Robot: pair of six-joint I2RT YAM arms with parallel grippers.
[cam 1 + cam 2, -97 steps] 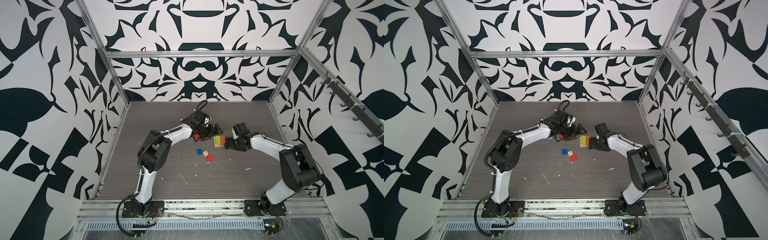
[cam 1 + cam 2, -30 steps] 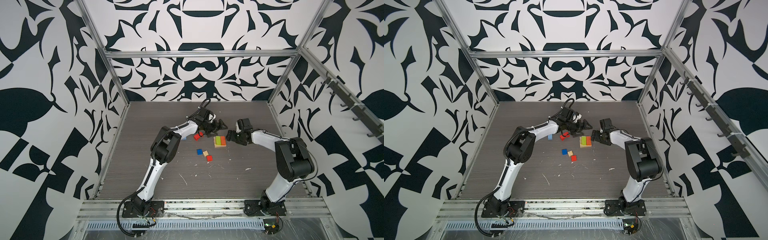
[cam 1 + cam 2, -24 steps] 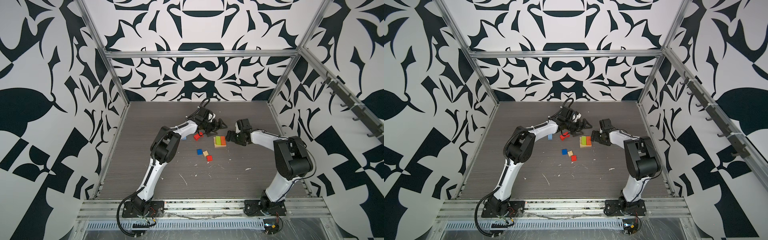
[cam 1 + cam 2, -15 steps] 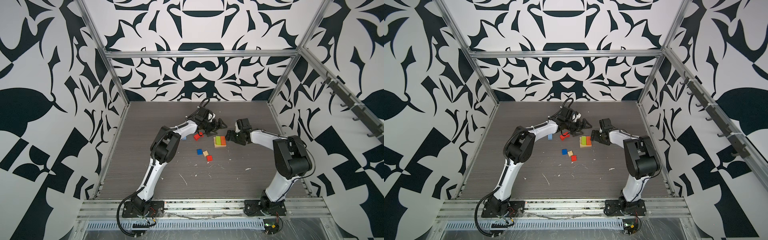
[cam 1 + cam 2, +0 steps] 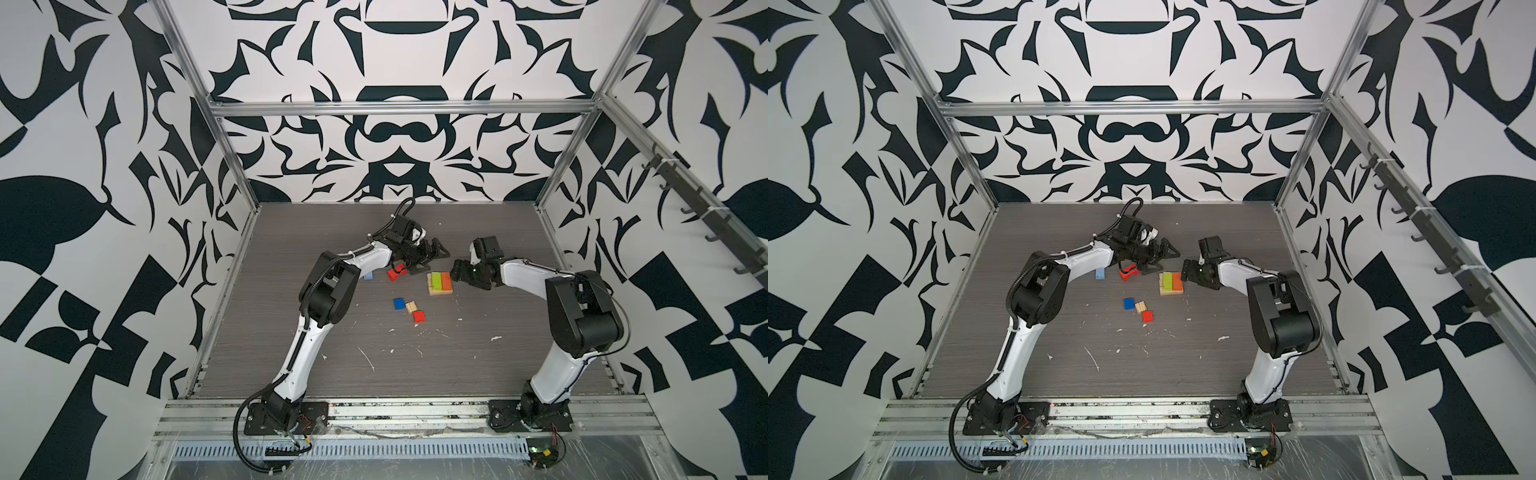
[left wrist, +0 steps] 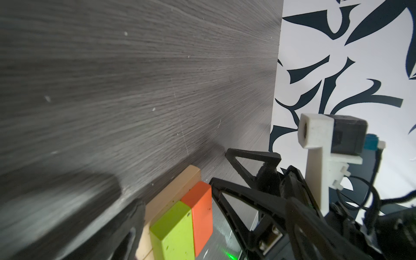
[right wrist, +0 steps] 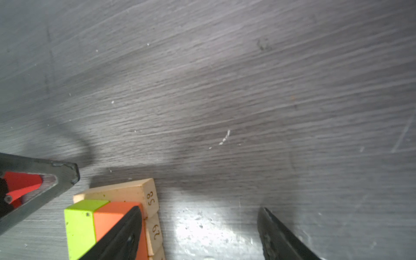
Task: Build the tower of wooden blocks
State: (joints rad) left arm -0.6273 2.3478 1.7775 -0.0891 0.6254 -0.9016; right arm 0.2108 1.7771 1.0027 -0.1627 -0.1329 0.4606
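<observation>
Right gripper (image 5: 457, 272) drawn back beside tower (image 5: 436, 281), fingers (image 7: 117, 236) apart

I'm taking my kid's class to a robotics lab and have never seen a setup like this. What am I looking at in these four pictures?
These are two robot arms mounted at the near edge of a grey table. Two pictures look down from overhead and are almost the same view. The other two come from a small camera on each arm's wrist.

Each arm ends in a gripper, a two-fingered clamp. The left gripper and right gripper are both open and hold nothing.

Between them sits a barely started tower: a green block and an orange block side by side on pale planks.

Loose pieces lie nearby: a blue cube, a pale cube, a red cube, a red piece and a light blue block.
</observation>
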